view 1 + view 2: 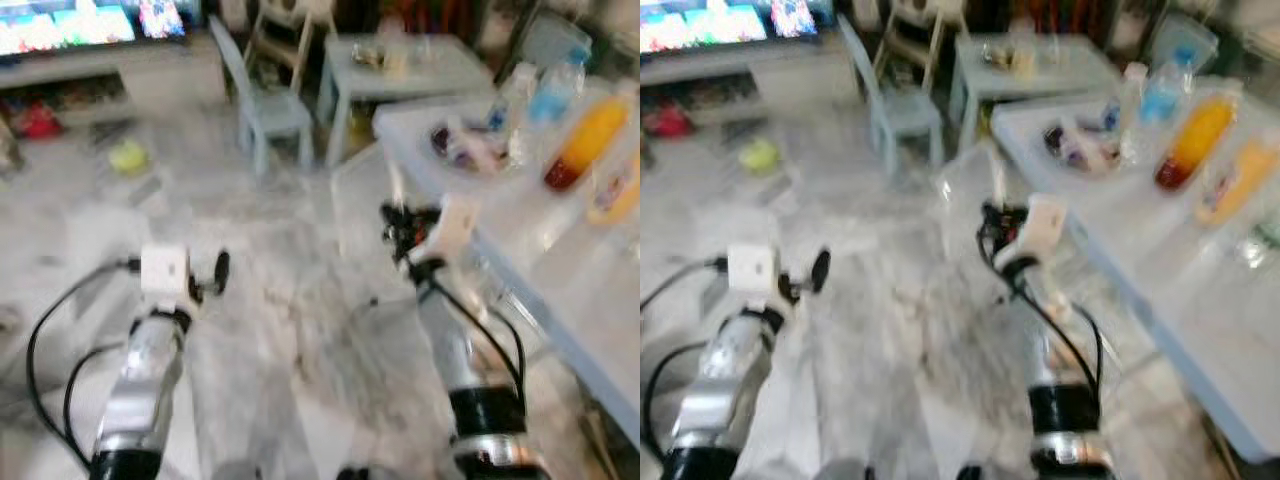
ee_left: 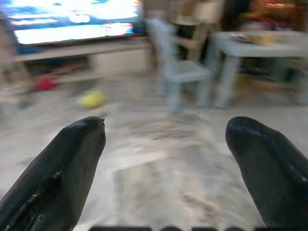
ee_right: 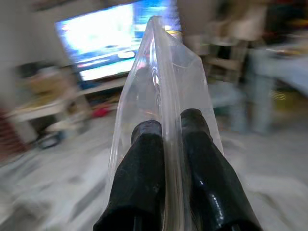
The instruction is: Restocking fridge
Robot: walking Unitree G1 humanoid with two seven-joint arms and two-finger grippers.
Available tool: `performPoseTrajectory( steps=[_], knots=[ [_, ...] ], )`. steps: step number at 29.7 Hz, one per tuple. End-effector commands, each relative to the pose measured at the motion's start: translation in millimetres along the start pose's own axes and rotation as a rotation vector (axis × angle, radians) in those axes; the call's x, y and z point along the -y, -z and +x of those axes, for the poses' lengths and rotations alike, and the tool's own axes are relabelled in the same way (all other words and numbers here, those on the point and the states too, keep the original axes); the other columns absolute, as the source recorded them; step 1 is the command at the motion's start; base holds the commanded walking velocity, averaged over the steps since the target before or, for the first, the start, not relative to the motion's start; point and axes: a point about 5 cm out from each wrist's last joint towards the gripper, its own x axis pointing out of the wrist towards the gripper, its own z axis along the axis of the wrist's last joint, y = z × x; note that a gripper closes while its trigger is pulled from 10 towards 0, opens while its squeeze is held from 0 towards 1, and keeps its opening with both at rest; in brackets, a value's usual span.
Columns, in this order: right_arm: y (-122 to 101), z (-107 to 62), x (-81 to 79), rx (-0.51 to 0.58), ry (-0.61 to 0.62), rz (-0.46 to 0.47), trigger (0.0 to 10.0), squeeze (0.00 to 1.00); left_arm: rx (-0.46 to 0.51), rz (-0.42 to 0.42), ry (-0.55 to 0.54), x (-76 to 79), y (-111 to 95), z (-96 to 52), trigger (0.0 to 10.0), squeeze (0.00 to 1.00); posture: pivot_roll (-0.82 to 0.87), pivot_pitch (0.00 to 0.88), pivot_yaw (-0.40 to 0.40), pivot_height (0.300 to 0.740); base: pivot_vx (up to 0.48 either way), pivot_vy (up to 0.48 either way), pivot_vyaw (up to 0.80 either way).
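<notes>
Right gripper point(image 3: 168, 132) pinches a clear container point(image 3: 163, 72), its outline blurred.

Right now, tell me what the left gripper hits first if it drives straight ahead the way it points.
Probably nothing close: the left gripper, fingers open, points over bare marble floor. Farther along stands the small blue chair; blur leaves depth unclear.

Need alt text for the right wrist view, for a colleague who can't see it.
The right claw is shut on the edge of a clear, flat plastic container, which rises upright between its two black fingers. Behind, blurred, are a lit television screen and pale marble floor.
</notes>
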Motion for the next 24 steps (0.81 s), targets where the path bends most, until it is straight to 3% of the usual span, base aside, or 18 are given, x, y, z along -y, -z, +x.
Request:
performPoseTrajectory(
  steps=[1, 5, 9, 15, 24],
  knots=[
    [5, -8.8, 10.8, -0.006, 0.006, -0.069, 10.0, 0.0, -0.028, 0.058, 0.023, 3.7, 13, -4.1, 10.0, 0.0, 0.08, 0.005, -0.069, 0.74, 0.0, 0.0, 0.79],
    [15, -17.0, 22.2, -0.038, 0.025, -0.147, 10.0, 0.0, -0.05, 0.084, 0.025, -1.6, 23, -8.1, 10.0, 0.0, 0.08, 0.0, -0.079, 0.74, 0.0, 0.0, 0.79],
    [22, -32.0, 42.3, -0.062, 0.088, -0.16, 10.0, 0.0, -0.075, 0.082, -0.009, -9.9, 34, -15.0, 10.0, 0.0, 0.09, 0.0, -0.083, 0.74, 0.0, 0.0, 0.79],
    [26, -45.6, 54.4, -0.074, 0.134, -0.189, 10.0, 0.0, -0.071, 0.073, -0.055, -14.2, 39, -20.8, 10.0, 0.0, 0.08, 0.0, -0.075, 0.74, 0.0, -0.044, 0.79],
    [33, -50.3, 53.0, -0.085, 0.139, -0.195, 10.0, 0.0, -0.111, 0.036, -0.106, -16.1, 49, -23.5, 10.0, 0.0, 0.06, 0.0, -0.062, 0.74, 0.0, -0.153, 0.79]
  ],
)
